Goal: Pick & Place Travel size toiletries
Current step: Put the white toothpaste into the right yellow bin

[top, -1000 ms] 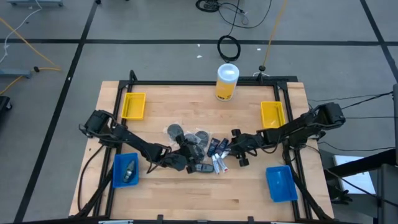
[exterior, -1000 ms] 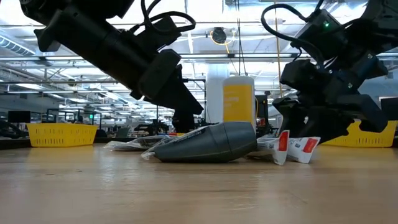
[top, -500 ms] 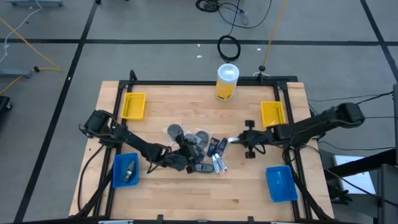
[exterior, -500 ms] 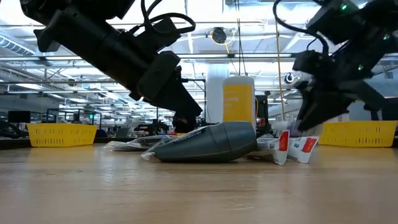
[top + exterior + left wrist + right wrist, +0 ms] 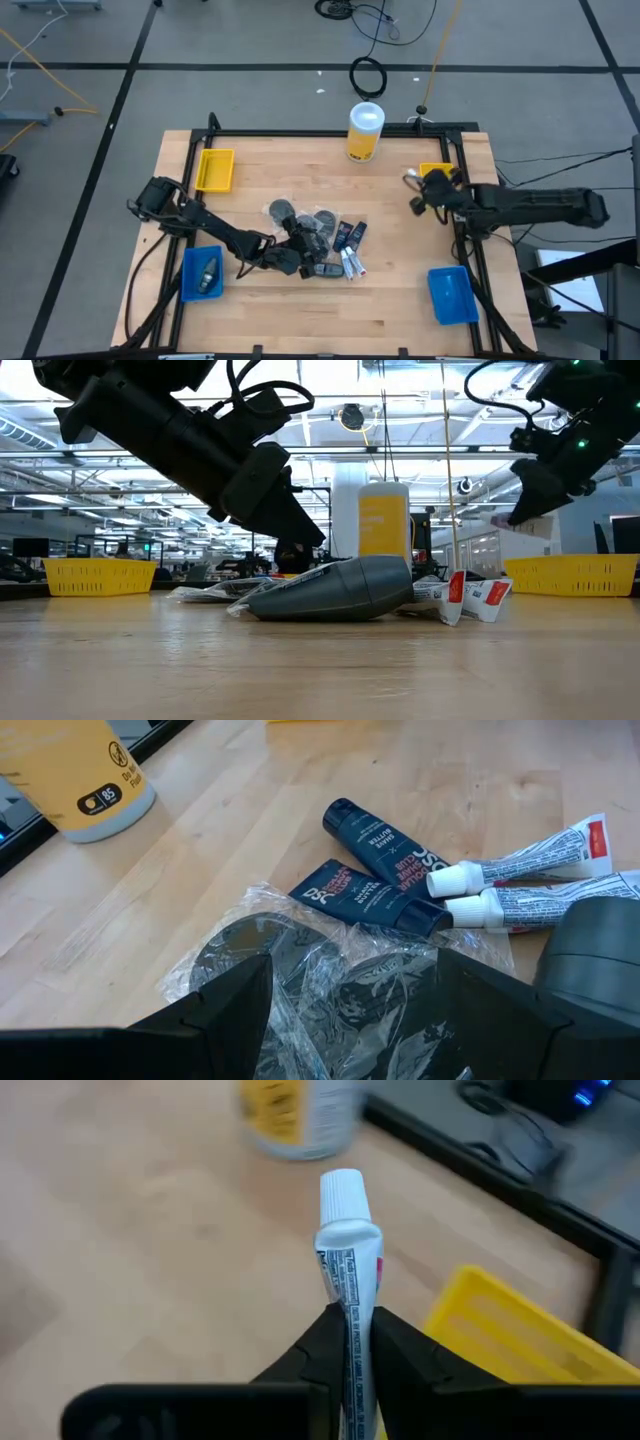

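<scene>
right fingers (image 5: 350, 1342) pinching white tube (image 5: 348, 1255)

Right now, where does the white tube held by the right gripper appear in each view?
High view: white tube at the right gripper, beside the right yellow bin.
Low view: upper right, pale tube under the gripper, above that bin.
Left wrist view: not in it.
Right wrist view: centre, tube pinched between the fingers.
Shared landmark: the yellow cylinder container.

You see a wooden table (image 5: 300, 160) in the middle. A big yellow can with a white lid (image 5: 365, 131) stands at its top edge. Two yellow bins (image 5: 215, 170) (image 5: 437, 183) sit at the upper corners, and two blue bins (image 5: 202, 273) (image 5: 451, 295) sit at the lower corners.
</scene>
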Motion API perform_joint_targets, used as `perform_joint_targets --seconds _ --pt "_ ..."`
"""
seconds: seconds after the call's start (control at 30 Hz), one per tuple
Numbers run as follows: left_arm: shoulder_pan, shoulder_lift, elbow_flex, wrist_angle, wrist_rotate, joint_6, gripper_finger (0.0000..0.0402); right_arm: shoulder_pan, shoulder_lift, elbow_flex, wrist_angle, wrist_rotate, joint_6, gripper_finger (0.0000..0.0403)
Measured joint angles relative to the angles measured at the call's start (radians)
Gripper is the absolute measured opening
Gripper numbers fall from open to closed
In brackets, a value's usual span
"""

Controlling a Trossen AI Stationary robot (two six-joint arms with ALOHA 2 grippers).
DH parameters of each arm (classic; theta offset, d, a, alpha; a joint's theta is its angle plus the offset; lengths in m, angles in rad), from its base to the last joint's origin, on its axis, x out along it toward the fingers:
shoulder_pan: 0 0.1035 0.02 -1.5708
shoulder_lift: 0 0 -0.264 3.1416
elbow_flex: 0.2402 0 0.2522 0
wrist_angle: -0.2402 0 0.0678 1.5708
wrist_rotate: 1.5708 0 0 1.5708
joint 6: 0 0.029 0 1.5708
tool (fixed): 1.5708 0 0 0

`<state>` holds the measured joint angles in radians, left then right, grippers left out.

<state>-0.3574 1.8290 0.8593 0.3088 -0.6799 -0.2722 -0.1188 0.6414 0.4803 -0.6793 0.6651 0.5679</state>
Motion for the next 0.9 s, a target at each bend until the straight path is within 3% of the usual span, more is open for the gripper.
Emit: perform_joint_targets --seconds 0.2,0.4,0.63,0.9 --pt "0.000 0.000 0.000 0.000 0.000 0.000 0.0278 -0.171 0.048 0.002 -0.023 0.014 0.031 0.0025" --pt "0.000 0.000 0.000 -0.002 0.001 0.000 0.0278 -0.273 0.191 0.002 -0.044 -0.022 0.085 0.0025" --pt "0.000 0.000 0.000 -0.008 0.001 -0.001 0.0278 -0.332 0.344 0.002 -0.030 -0.088 0.086 0.0037" --pt "0.000 0.000 0.000 -0.015 0.001 -0.005 0.0278 -0.340 0.362 0.002 -0.020 -0.093 0.078 0.0078"
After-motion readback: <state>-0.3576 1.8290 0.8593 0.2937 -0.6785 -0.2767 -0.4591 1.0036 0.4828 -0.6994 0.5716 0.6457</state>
